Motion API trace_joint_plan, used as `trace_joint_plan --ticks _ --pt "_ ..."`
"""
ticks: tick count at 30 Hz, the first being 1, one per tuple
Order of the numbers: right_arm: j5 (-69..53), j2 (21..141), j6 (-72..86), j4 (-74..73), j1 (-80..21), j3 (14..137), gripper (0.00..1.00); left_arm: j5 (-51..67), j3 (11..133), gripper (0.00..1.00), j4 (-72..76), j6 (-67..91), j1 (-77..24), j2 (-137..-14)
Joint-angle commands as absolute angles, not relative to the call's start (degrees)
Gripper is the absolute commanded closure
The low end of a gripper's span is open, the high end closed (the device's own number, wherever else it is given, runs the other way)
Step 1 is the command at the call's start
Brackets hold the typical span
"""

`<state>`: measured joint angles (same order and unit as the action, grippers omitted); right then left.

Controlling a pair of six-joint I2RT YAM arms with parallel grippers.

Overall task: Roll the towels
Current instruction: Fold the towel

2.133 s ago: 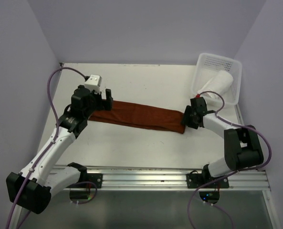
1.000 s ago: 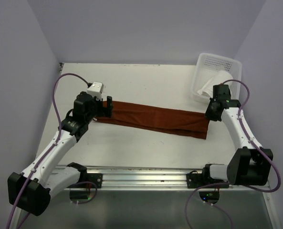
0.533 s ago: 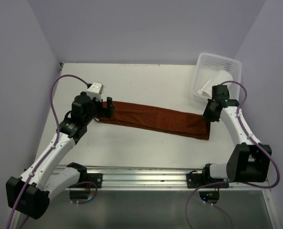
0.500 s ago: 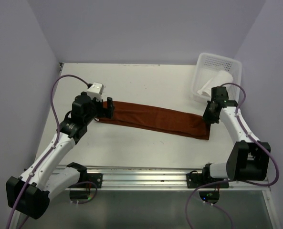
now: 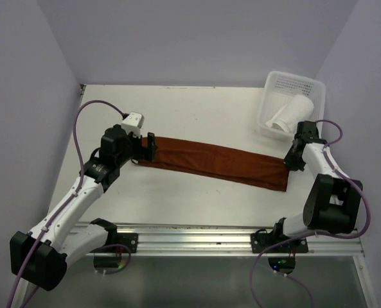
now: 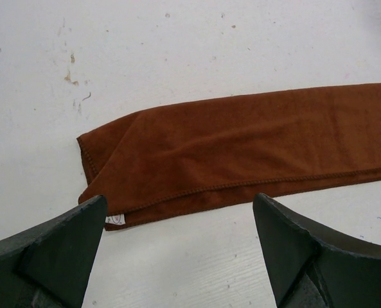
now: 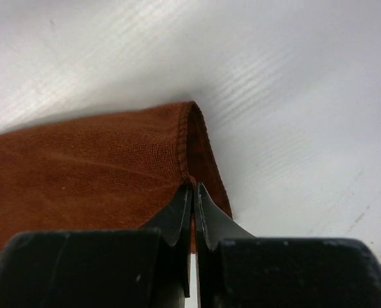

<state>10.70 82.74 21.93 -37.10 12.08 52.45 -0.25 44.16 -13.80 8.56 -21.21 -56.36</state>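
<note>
A long rust-brown towel [image 5: 216, 160] lies folded in a strip across the white table. It also shows in the left wrist view [image 6: 241, 147] and the right wrist view [image 7: 81, 173]. My left gripper [image 5: 145, 149] is open and empty, well above the towel's left end, jaws spread wide. My right gripper [image 5: 292, 160] is shut on the towel's right end hem, its fingertips [image 7: 177, 212] pinching the cloth. A rolled white towel [image 5: 292, 114] lies in the basket.
A white plastic basket [image 5: 293, 83] stands at the back right corner, close behind my right arm. The lavender side walls close in left and right. A metal rail [image 5: 209, 234] runs along the near edge.
My right gripper has pulled the towel's right end further right and nearer, stretching the strip. My left gripper stayed near the left end.
</note>
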Motion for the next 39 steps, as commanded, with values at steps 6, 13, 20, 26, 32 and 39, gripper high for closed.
trace_joint_plan --ticks 6,13,20,26,32,39 --pt "9.2 88.1 21.8 -33.0 12.3 56.6 0.55 1.5 44.7 0.0 -11.4 9.0 -21.5 -57.7" --pt "11.2 87.5 23.3 -33.7 12.6 53.8 0.46 2.7 44.8 0.0 -11.4 9.0 -21.6 -58.4" --pt "9.8 87.6 24.2 -32.6 12.7 49.4 0.5 3.4 44.7 0.0 -11.4 9.0 -21.5 -58.0" --pt "10.5 87.4 24.8 -31.6 12.7 46.4 0.54 4.2 44.7 0.0 -11.2 9.1 -21.5 -57.8" --pt "9.1 87.4 25.7 -29.9 12.7 44.5 0.53 4.7 44.6 0.0 -11.2 9.1 -21.5 -57.3" --pt "6.3 89.8 25.6 -28.5 13.4 43.9 0.83 4.8 44.4 0.0 -11.1 9.1 -21.5 -57.0"
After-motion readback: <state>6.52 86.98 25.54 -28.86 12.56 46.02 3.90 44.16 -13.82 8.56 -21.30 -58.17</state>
